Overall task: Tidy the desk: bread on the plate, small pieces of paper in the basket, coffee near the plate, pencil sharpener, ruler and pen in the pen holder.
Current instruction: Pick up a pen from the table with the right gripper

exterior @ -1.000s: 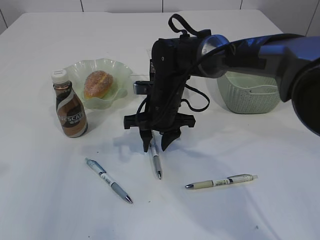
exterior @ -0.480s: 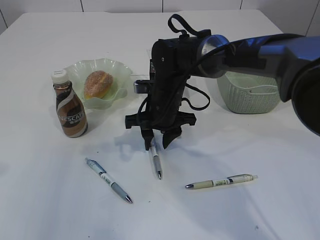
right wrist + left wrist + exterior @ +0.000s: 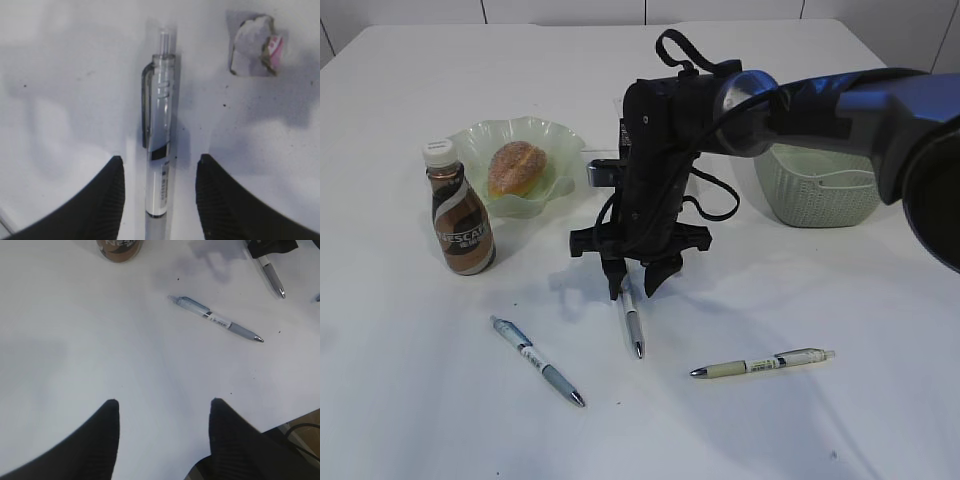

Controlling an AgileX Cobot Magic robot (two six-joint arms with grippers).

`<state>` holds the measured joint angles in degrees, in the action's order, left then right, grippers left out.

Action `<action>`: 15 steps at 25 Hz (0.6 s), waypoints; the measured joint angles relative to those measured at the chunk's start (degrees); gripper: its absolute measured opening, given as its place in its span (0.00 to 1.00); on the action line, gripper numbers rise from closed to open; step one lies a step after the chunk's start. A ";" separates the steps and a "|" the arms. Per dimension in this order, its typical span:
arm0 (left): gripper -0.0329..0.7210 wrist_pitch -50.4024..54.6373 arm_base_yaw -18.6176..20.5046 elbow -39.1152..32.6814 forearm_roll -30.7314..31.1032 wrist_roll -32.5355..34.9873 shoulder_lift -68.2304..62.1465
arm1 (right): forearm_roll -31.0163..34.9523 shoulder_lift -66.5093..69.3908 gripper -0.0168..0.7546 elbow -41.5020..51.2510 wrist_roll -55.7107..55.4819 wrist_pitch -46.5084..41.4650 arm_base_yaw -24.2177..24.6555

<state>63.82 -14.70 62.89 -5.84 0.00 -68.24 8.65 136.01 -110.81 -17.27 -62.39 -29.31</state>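
Bread [image 3: 515,167] sits on the plate [image 3: 560,140] with coffee [image 3: 460,222] beside it, but three pens lie loose; the right gripper [image 3: 638,280] straddles the middle pen [image 3: 160,150], jaws apart.

White desk [image 3: 440,420], three pens [image 3: 537,361] [image 3: 632,320] [image 3: 761,363], coffee [image 3: 461,222], plate [image 3: 552,150], basket [image 3: 817,196], paper scrap [image 3: 253,46]

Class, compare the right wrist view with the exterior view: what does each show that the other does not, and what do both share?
Only the right wrist view shows a small torn paper scrap lying beside the pen. Only the exterior view shows the bread on the plate, the coffee, the basket and two other pens. Both show the right gripper, open, straddling the middle pen on the desk.
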 joint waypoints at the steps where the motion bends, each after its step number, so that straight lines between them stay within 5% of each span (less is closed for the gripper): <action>1: 0.58 0.00 0.00 0.00 0.00 0.00 0.00 | 0.00 0.00 0.51 0.00 0.00 0.00 0.00; 15: 0.58 0.00 0.00 0.00 0.00 0.00 0.00 | -0.15 1.25 0.51 -0.10 0.00 -1.08 0.00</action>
<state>63.82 -14.70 62.89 -5.84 0.00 -68.24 8.49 137.26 -110.91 -17.27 -63.47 -29.31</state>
